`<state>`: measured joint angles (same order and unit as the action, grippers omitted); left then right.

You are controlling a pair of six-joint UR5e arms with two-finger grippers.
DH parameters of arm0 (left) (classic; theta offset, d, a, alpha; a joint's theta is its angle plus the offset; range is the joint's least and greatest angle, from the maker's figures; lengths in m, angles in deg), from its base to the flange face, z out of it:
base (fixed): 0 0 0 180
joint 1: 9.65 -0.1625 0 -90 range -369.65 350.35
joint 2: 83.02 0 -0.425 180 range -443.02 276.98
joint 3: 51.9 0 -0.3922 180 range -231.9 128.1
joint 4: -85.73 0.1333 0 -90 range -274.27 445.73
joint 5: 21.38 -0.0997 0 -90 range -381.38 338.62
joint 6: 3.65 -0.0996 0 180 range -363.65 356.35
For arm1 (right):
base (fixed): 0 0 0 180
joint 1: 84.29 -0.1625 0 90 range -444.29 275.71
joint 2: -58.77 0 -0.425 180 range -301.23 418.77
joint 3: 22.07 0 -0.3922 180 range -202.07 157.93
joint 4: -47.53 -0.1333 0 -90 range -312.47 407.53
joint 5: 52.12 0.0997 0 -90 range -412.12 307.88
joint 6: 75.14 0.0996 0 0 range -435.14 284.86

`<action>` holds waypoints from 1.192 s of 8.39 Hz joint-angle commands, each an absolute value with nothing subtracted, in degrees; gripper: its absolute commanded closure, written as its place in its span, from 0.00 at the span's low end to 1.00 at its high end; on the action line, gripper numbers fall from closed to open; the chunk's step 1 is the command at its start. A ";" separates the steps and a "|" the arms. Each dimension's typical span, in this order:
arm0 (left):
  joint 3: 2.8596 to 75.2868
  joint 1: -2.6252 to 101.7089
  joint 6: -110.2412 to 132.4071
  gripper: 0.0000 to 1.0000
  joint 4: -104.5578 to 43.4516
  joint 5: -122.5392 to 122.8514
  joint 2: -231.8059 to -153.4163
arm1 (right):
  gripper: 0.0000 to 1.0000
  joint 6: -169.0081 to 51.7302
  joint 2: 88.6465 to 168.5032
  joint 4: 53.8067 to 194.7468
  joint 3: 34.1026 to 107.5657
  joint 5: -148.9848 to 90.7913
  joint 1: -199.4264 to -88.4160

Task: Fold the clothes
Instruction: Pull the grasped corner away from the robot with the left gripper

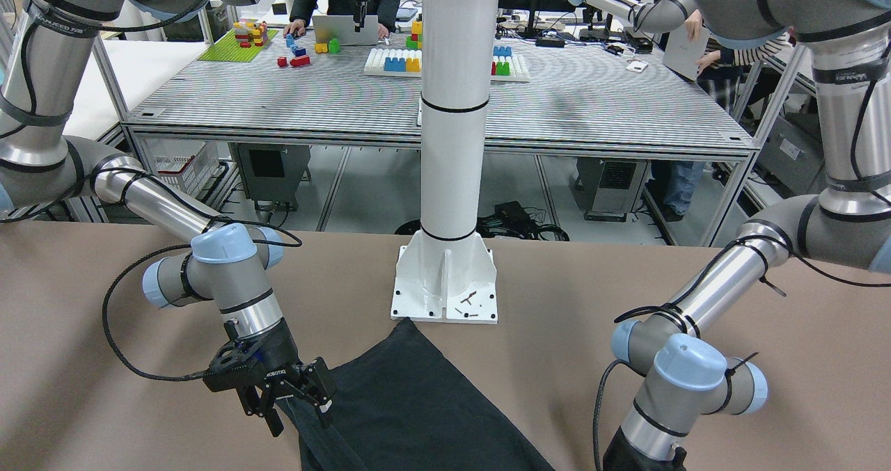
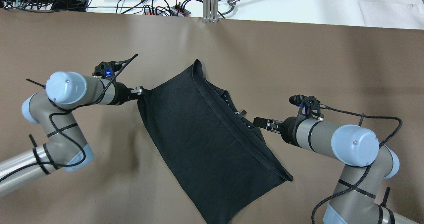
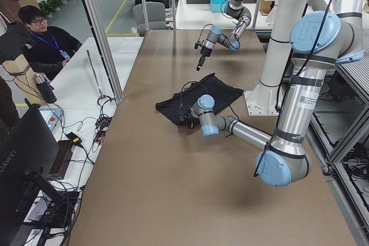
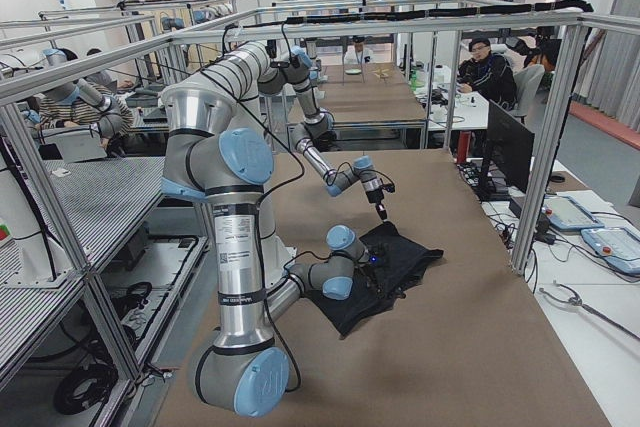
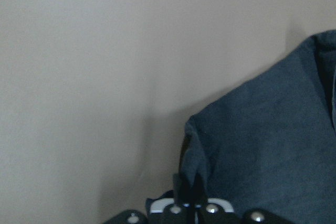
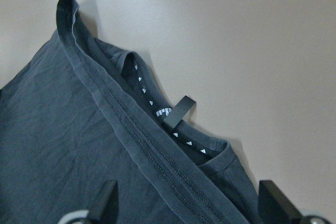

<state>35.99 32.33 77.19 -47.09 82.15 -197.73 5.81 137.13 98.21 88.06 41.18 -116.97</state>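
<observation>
The clothes (image 2: 205, 141) are one black garment lying slantwise on the brown table (image 2: 314, 58), with the stitched hem folded over towards the neck. My left gripper (image 2: 141, 91) is shut on the garment's left corner. In the left wrist view that fabric (image 5: 262, 156) bunches between the closed fingers of the left gripper (image 5: 191, 205). My right gripper (image 2: 260, 121) is open at the neck edge. The right wrist view has the right gripper (image 6: 190, 200) spread wide over the hem (image 6: 131, 145), near a small white mark (image 6: 164, 112) and a hanging loop. The same open right gripper (image 1: 299, 405) hovers over the garment's edge (image 1: 411, 408).
The white post's base (image 1: 445, 283) stands just behind the garment's near corner. Cables and power strips (image 2: 149, 5) lie beyond the table's far edge. A person (image 3: 43, 38) sits at a side desk. Another table with coloured blocks (image 1: 390, 60) stands behind the robot.
</observation>
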 commanded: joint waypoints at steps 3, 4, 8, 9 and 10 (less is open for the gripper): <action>12.41 37.63 76.94 1.00 -41.89 78.24 -220.95 | 0.06 6.51 137.69 97.63 88.23 41.22 -116.72; 7.83 37.28 77.38 1.00 -42.06 75.85 -225.53 | 0.06 6.51 137.78 98.32 88.23 41.22 -116.72; 2.60 36.14 77.57 1.00 -42.24 72.40 -230.94 | 0.06 6.51 137.96 98.51 88.05 41.22 -116.63; 2.68 36.05 77.22 0.68 -42.33 70.31 -230.68 | 0.06 6.51 137.96 99.29 88.05 41.22 -116.63; 2.60 36.05 76.60 0.14 -42.59 68.90 -229.89 | 0.06 6.51 137.87 99.82 88.05 41.22 -116.46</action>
